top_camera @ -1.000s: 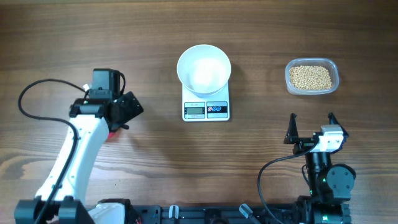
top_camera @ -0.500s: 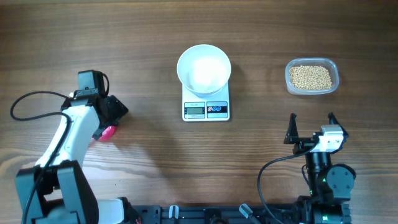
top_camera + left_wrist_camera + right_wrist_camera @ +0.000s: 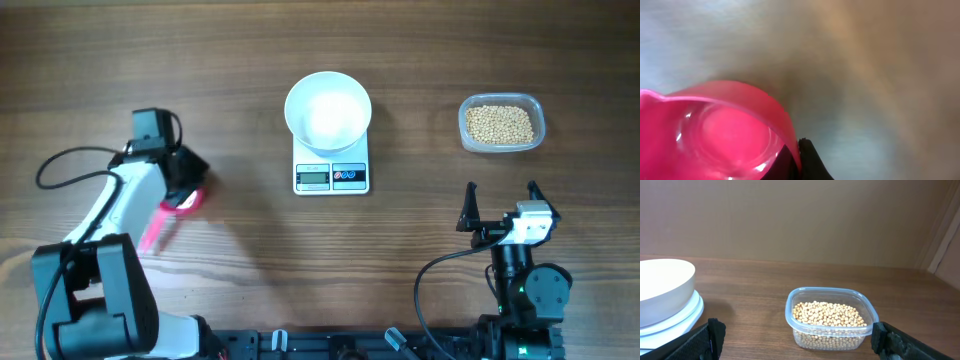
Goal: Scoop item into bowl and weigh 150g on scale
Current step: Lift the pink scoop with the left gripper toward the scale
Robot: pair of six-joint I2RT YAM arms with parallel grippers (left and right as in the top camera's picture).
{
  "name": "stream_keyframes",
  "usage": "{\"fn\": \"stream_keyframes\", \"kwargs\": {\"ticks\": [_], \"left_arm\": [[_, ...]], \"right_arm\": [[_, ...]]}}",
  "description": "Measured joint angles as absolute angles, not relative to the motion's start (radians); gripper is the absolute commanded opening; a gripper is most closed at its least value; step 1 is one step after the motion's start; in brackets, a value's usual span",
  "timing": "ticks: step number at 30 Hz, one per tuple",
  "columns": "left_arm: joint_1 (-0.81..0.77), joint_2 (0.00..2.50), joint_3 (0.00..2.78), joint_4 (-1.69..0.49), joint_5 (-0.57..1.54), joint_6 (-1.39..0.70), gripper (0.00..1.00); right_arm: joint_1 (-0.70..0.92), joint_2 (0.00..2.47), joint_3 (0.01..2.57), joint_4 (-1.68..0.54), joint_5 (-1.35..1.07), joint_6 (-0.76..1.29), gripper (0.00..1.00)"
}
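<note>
My left gripper (image 3: pixel 187 192) is shut on the rim of a pink scoop (image 3: pixel 160 222) at the table's left; the handle points toward the lower left. In the left wrist view the scoop's cup (image 3: pixel 715 135) fills the lower left, its wall pinched between my dark fingertips (image 3: pixel 812 162). The white bowl (image 3: pixel 328 110) sits on the white scale (image 3: pixel 331 178) at centre back. The tan beans (image 3: pixel 500 123) lie in a clear plastic container (image 3: pixel 535 128) at the right. My right gripper (image 3: pixel 500 205) is open near the front right, facing the beans (image 3: pixel 827 315) with nothing between its fingers.
The left arm's black cable (image 3: pixel 70 165) loops over the table at the far left. The bowl's edge (image 3: pixel 665 287) shows at the left of the right wrist view. Bare wooden table (image 3: pixel 400 250) lies between the scale and both arms.
The left gripper has shut on the pink scoop's rim. Its arm shifted a little, and the scoop's handle now shows out to the lower left. The right arm has not moved.
</note>
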State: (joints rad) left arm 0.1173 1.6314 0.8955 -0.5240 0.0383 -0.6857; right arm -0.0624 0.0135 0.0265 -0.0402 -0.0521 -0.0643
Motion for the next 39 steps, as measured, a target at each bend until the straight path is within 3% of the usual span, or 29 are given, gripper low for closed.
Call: {"fn": "stream_keyframes", "kwargs": {"ticks": [7,15,16,19,22,31,37,39], "left_arm": [[-0.119,1.638,1.034,-0.363,0.148,-0.926,0.04],[-0.177,1.716,1.067,-0.448,0.101,-1.079,0.04],[-0.177,1.716,1.068,-0.461,0.091,-1.085,0.21],[-0.177,1.716,1.068,-0.482,0.065,-1.101,0.55],[-0.177,1.716,1.068,-0.482,0.053,-1.11,0.66],[-0.177,1.69,1.076,-0.479,0.058,-1.094,0.72],[-0.177,1.396,1.14,-0.518,0.038,-0.874,0.74],[-0.177,1.319,1.153,-0.641,-0.031,-0.807,0.75]], "right_arm": [[-0.062,0.014,0.027,-0.04,-0.052,-0.064,1.0],[-0.062,0.014,0.027,-0.04,-0.052,-0.064,1.0],[-0.062,0.014,0.027,-0.04,-0.052,-0.064,1.0],[-0.062,0.014,0.027,-0.04,-0.052,-0.064,1.0],[-0.062,0.014,0.027,-0.04,-0.052,-0.064,1.0],[-0.062,0.014,0.027,-0.04,-0.052,-0.064,1.0],[-0.062,0.014,0.027,-0.04,-0.052,-0.065,1.0],[-0.062,0.014,0.027,-0.04,-0.052,-0.064,1.0]]}}
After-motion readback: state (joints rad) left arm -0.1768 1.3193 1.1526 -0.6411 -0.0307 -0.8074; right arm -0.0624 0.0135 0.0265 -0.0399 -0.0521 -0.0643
